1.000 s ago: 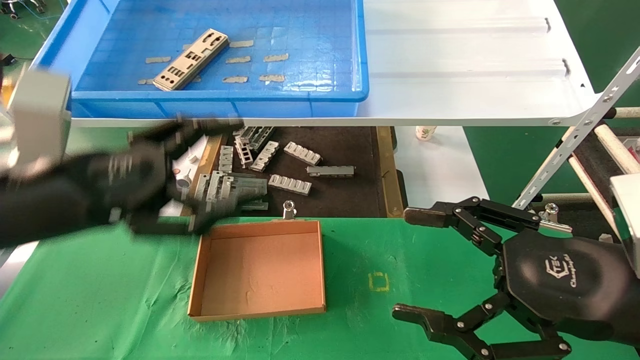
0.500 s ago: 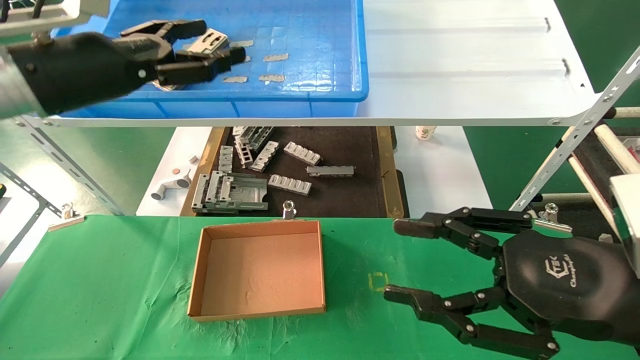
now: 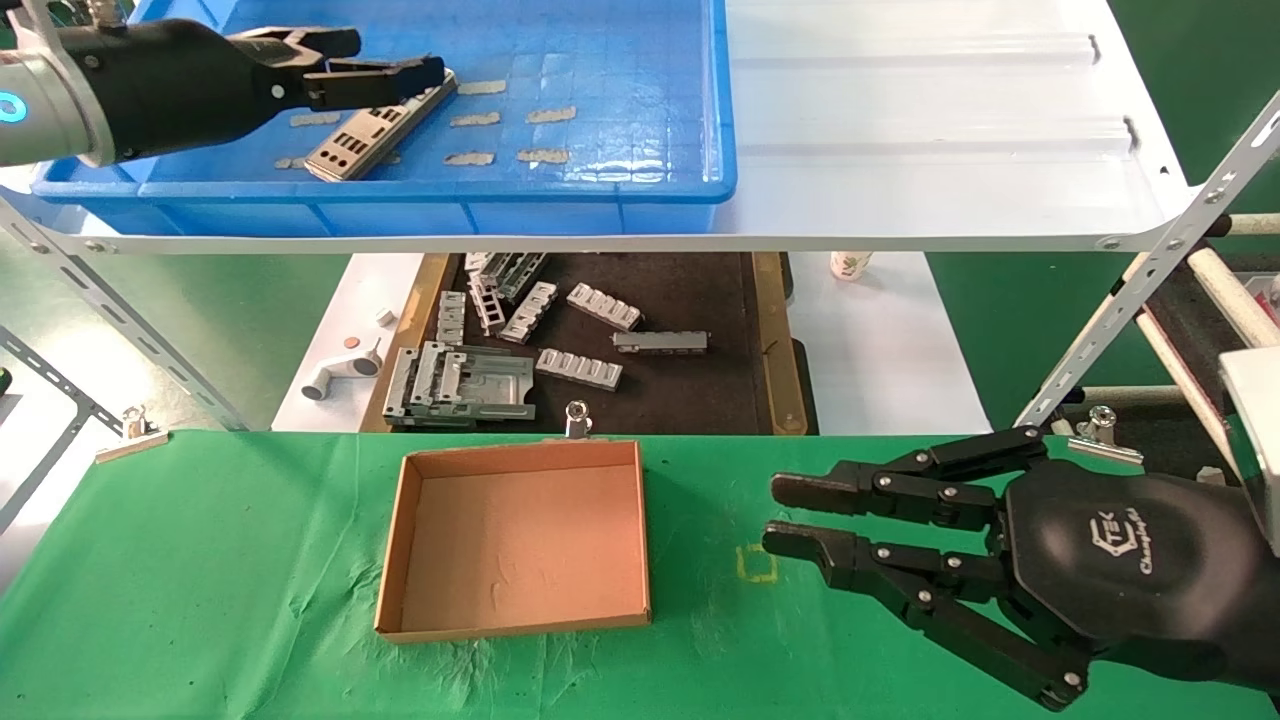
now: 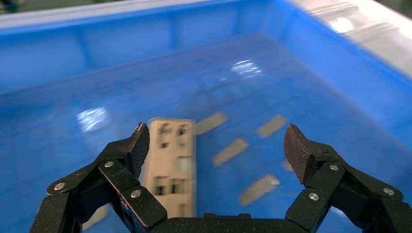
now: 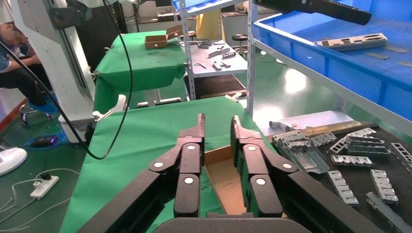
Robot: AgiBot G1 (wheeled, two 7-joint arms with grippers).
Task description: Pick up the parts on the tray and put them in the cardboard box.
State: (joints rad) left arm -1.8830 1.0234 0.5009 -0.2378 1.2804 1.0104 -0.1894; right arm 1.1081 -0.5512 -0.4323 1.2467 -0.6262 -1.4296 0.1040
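One silver punched plate (image 3: 375, 125) lies slanted on the floor of the blue tray (image 3: 430, 200) on the upper shelf. My left gripper (image 3: 392, 55) is open and empty, hovering just above the plate's far end. In the left wrist view the plate (image 4: 172, 160) sits between the two fingertips of the left gripper (image 4: 217, 141), nearer the left one. The cardboard box (image 3: 520, 540) is empty on the green cloth, also seen past the right fingers (image 5: 226, 179). My right gripper (image 3: 785, 515) is empty over the cloth right of the box, jaws drawn in to a narrow gap.
A black mat (image 3: 690, 390) with chunky grey brackets (image 3: 580, 368) lies below the shelf, behind the box. The white shelf (image 3: 900, 120) stretches right of the tray. A slanted metal strut (image 3: 1150, 270) stands at the right. A yellow square mark (image 3: 757, 563) is on the cloth.
My left arm rose from low near the mat up into the blue tray and now hovers over the plate. My right gripper's jaws went from wide open to nearly together.
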